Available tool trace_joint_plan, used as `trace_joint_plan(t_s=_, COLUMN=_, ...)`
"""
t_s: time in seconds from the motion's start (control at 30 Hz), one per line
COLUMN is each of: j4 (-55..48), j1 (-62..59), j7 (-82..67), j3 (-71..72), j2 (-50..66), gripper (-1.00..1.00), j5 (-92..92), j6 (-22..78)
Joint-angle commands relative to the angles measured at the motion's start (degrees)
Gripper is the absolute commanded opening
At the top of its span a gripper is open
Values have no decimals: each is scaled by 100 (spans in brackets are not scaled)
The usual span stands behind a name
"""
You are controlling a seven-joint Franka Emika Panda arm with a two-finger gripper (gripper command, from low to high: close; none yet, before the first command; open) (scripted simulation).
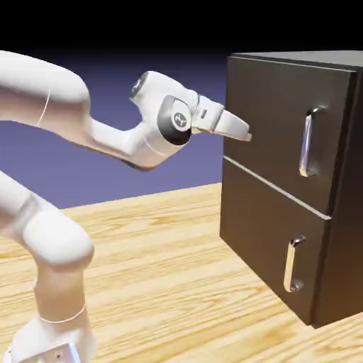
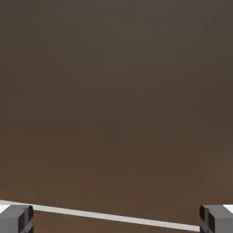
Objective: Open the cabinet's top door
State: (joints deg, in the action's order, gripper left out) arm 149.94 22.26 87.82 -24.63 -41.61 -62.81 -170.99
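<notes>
Pincer (image 1: 245, 136): jaws wide apart, nothing between them, in front of the top door (image 1: 273, 120). Door shut, upper part of cabinet (image 1: 241, 213), exterior view's right; upright silver handle (image 1: 306, 144).

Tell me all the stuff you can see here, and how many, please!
cabinet: 1, dark charcoal-brown, on the table
top door: 1, dark, cabinet's upper front
lower panel: 1, dark, below the top door
handles: 2, silver, upright; one on the top door, one on the lower panel
table: 1, light wood, under everything
backdrop: 1, blue-violet, behind
arm: 1, white, exterior view's left
gripper: 1, open, grey finger tips, before the cabinet front
</notes>
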Motion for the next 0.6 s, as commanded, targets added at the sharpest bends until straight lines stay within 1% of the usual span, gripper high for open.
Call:
trace_joint_plan(t_s=0.0, j4=-44, j1=86, j7=180, j3=-98, j2=-36, gripper=0, j5=-250, j6=12)
trace_joint_plan(t_s=0.57, j4=-790, j1=1541, j7=3239, j3=-1759, j2=-639, gripper=0, j5=-4486, j6=216)
